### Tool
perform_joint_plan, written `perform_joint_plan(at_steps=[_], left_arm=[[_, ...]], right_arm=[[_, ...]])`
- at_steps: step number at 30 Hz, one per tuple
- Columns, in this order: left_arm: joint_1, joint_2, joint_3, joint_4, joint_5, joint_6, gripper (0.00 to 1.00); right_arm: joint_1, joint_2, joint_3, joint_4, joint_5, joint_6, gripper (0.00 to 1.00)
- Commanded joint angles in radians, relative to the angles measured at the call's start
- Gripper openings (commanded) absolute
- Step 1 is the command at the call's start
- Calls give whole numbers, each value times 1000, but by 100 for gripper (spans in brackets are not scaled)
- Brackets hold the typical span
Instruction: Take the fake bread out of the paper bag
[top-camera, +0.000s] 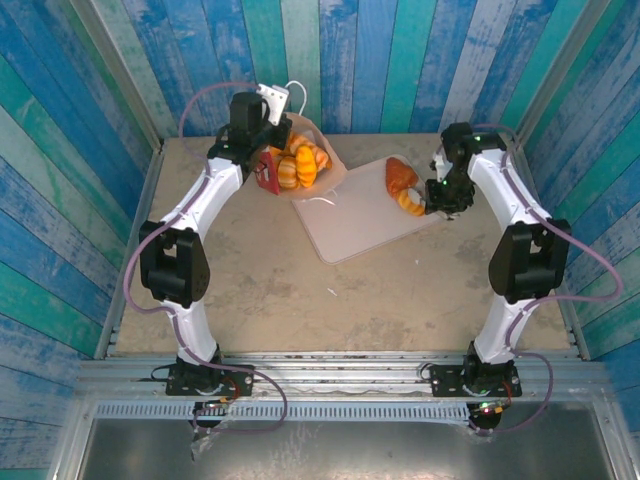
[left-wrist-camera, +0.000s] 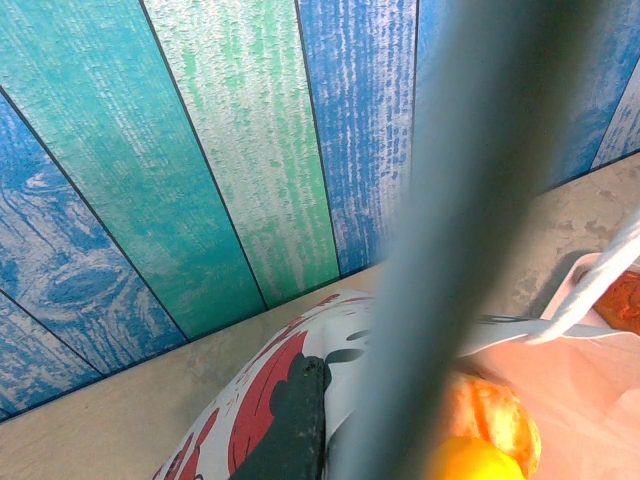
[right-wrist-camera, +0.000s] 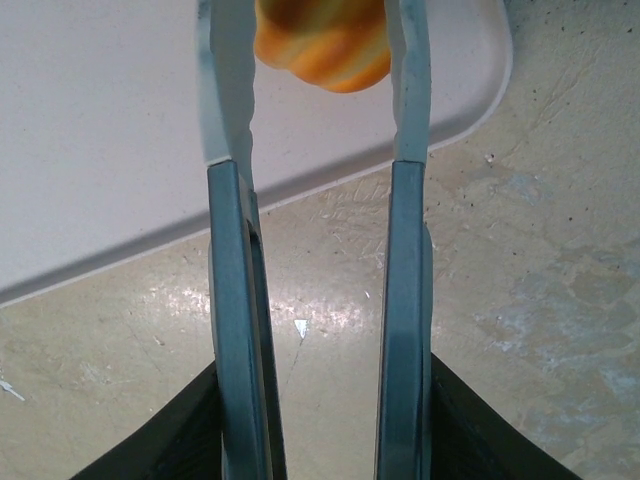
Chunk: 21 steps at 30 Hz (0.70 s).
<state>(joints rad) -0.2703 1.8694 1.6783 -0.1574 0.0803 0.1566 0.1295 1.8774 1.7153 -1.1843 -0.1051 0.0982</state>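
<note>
Here, the right gripper is standing partly open astride a twisted orange pastry lying on the pale tray, with a reddish-brown wedge sitting on the tray too. Just left of the tray, the left gripper is pinching the wall of the paper bag, more fake bread lying inside it.
</note>
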Motion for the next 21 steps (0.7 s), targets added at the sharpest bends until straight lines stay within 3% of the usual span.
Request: perform_joint_plan(at_steps=[1,15,21], left_arm=[[-4,47,37,-2,-5,-1,0],[-4,43,32,-2,-9,-5,0],[-4,40,25,-1,-5,-6,0]], right_arm=[[-4,11,-3,-1,-2,-13,46],[-5,-51,-26,-3,16,12,29],[-2,-87,-35,-6,71,53,27]])
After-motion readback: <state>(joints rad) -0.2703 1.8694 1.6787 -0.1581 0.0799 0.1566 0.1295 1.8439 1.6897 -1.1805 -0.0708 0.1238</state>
